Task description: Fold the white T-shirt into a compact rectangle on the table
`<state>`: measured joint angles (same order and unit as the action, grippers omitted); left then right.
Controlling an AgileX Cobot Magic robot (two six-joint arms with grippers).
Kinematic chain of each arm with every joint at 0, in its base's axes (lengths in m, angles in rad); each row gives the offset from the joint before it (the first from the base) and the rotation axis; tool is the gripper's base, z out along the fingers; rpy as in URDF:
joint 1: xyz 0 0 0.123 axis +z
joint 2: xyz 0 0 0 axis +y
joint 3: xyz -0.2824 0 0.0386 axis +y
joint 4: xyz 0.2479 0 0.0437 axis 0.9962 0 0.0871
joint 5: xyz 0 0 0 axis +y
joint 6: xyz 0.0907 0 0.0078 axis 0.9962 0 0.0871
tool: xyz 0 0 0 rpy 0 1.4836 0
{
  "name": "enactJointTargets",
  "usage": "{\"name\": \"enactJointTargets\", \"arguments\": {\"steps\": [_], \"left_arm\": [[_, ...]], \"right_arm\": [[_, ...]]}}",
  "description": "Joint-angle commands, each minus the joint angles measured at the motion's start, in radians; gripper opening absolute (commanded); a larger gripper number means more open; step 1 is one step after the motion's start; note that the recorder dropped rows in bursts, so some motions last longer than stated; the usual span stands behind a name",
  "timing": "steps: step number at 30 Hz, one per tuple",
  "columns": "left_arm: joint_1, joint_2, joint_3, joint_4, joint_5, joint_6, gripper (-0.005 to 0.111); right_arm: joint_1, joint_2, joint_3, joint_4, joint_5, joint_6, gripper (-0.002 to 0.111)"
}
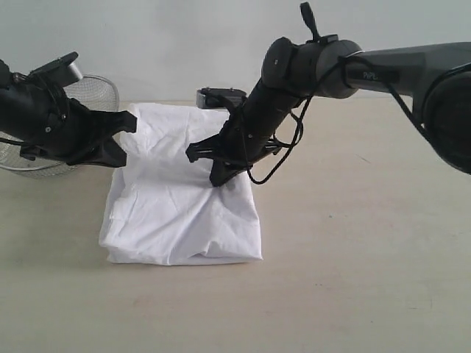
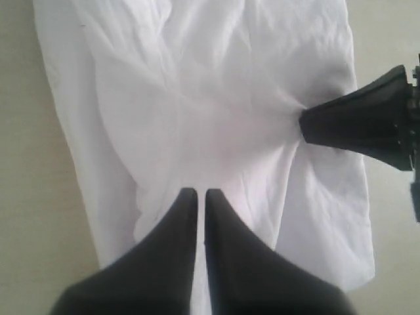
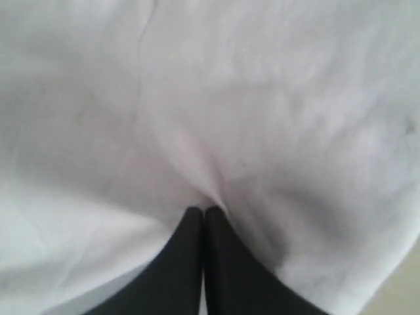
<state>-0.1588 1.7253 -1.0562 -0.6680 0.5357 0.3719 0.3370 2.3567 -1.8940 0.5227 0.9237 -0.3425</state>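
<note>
1. The shirt (image 1: 176, 206) lies on the tabletop (image 1: 353, 279), a little left of centre, to the right of the bowl (image 1: 99, 88). Bare tabletop shows around its near and right sides.
2. Done, as I judge it: no sleeve, collar or lettering shows. The cloth is already doubled into a layered, roughly four-sided packet. Its near edge looks thick and fairly straight.
3. Not yet tidy: the far part is rumpled and its edge less even than the near one. Creases run across the top layer, and the sides are not quite parallel.
4. The right gripper (image 3: 203, 211) has its fingers together on the right-middle of the packet. Cloth puckers toward its tip in both wrist views, so it seems to be pinching a small ridge of the shirt.
5. The left gripper (image 2: 197, 193) also has its fingers together, with only a thin slit between them, over the packet's left side. No cloth seems to be caught in it, and I cannot tell whether it touches the shirt.
6. Left, by my reading: little. Perhaps one more fold to shorten the packet, or only squaring the far edge, pressing out creases and letting go.
</note>
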Motion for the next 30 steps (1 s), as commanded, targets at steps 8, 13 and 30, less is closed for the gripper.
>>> {"name": "enactJointTargets", "arguments": {"steps": [8, 13, 30], "left_arm": [[0.020, 0.017, -0.001, 0.028, -0.040, -0.047, 0.004], [0.021, 0.034, 0.016, 0.480, -0.032, -0.429, 0.004], [0.018, 0.285, -0.020, 0.508, -0.245, -0.515, 0.004]], "right_arm": [[-0.113, -0.145, -0.003, -0.006, -0.014, 0.021, 0.000], [-0.130, -0.079, -0.003, -0.173, -0.007, 0.071, 0.000], [-0.115, -0.008, -0.003, -0.113, -0.077, 0.054, 0.000]]}}
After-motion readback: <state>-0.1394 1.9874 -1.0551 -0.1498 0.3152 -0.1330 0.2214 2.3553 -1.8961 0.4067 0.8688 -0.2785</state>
